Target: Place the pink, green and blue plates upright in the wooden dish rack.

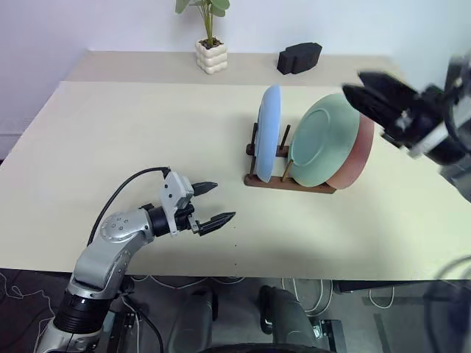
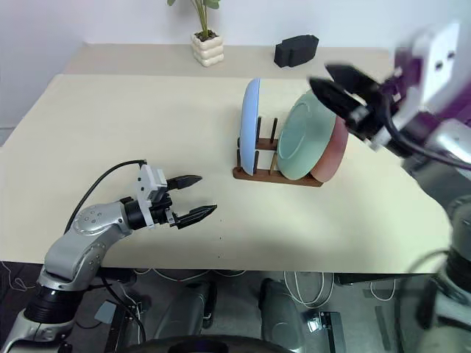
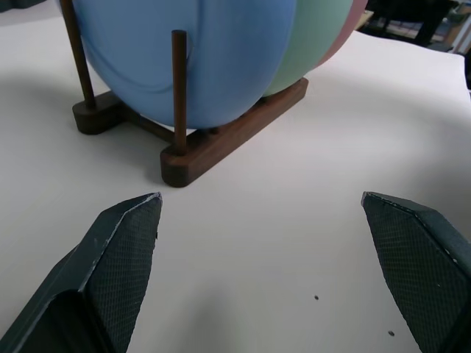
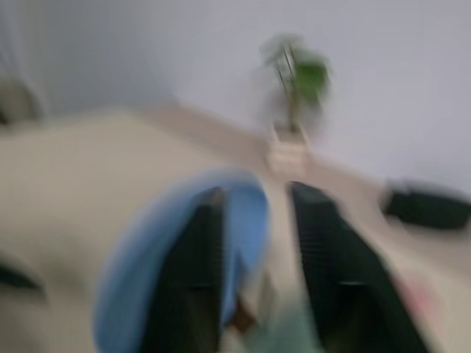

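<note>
All three plates stand upright in the wooden dish rack [image 1: 291,182] at mid-table. The blue plate [image 1: 271,132] is at the left end. The green plate [image 1: 324,143] leans to the right against the pink plate [image 1: 360,158] behind it. My right gripper [image 1: 353,83] hovers just above and right of the green plate's top rim, fingers close together with nothing between them. My left gripper [image 1: 224,201] is open and empty near the table's front edge, left of the rack. In the left wrist view its fingers [image 3: 125,243] point at the rack's end [image 3: 235,132] and the blue plate [image 3: 221,59].
A potted plant [image 1: 211,55] in a white pot and a black block [image 1: 299,57] stand at the back of the table. Bare tabletop [image 1: 132,132] lies left of the rack. The front edge runs just below my left gripper.
</note>
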